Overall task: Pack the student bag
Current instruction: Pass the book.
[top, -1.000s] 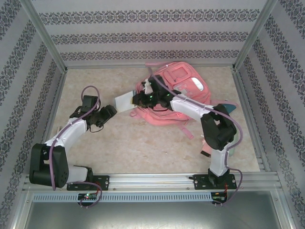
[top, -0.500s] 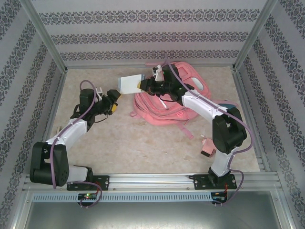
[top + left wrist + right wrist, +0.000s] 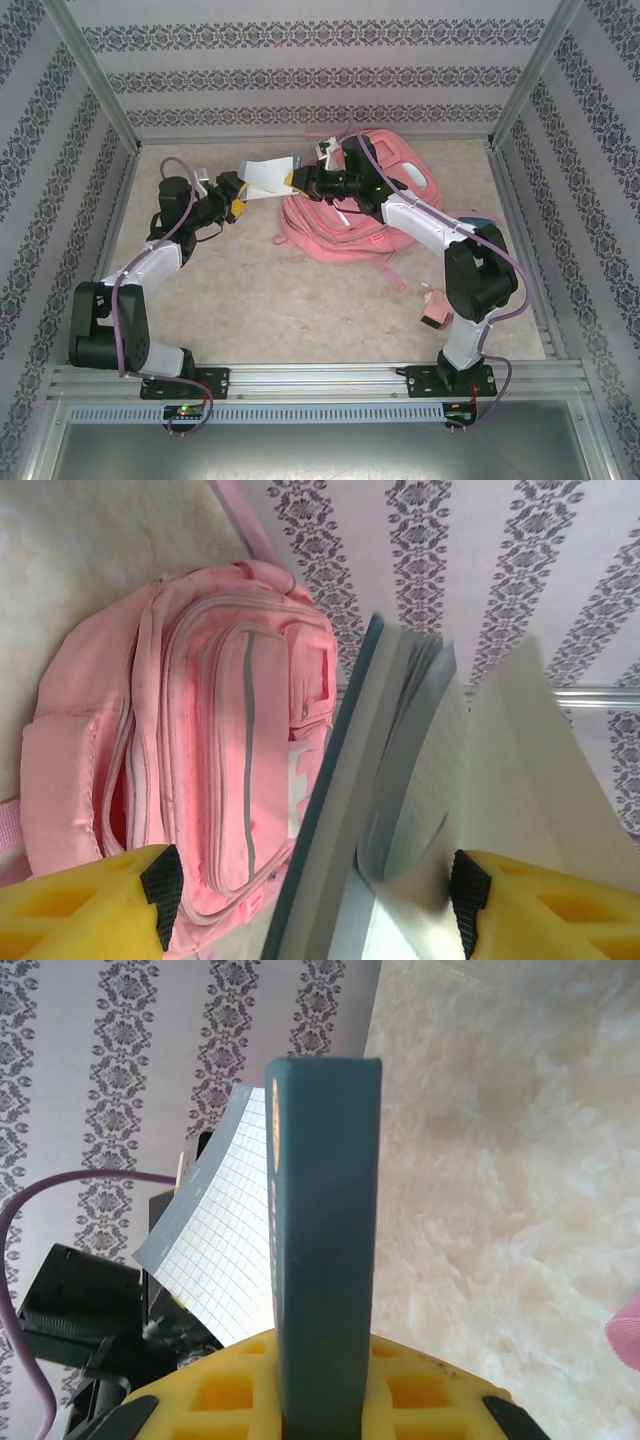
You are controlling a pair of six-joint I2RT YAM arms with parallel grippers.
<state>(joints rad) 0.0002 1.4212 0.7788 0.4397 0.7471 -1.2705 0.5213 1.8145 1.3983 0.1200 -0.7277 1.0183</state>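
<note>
The student bag point(image 3: 390, 215), a big pink backpack, lies at the back middle of the table, and it is on the left in the left wrist view as the same bag point(image 3: 200, 750), grey stripe facing me. My right gripper point(image 3: 302, 181) is shut on the spine of a teal-covered notebook point(image 3: 266, 176) with grid pages, held in the air left of the bag. That spine point(image 3: 325, 1220) stands upright between its yellow fingers point(image 3: 420, 1400). My left gripper point(image 3: 234, 196) is open around the notebook's free end point(image 3: 400, 800); a loose page lies near the right pad point(image 3: 470, 890), the left pad point(image 3: 163, 885) is apart.
A small pink object point(image 3: 435, 308) lies by the right arm's base, and a teal item point(image 3: 482, 222) shows behind that arm's elbow. Patterned walls and metal frame posts point(image 3: 95, 80) close in the table on three sides. Bag straps point(image 3: 385, 268) trail toward the front.
The right gripper carried the notebook up and slightly back. The left arm swung back toward it, and its open fingers now straddle the notebook's end.
</note>
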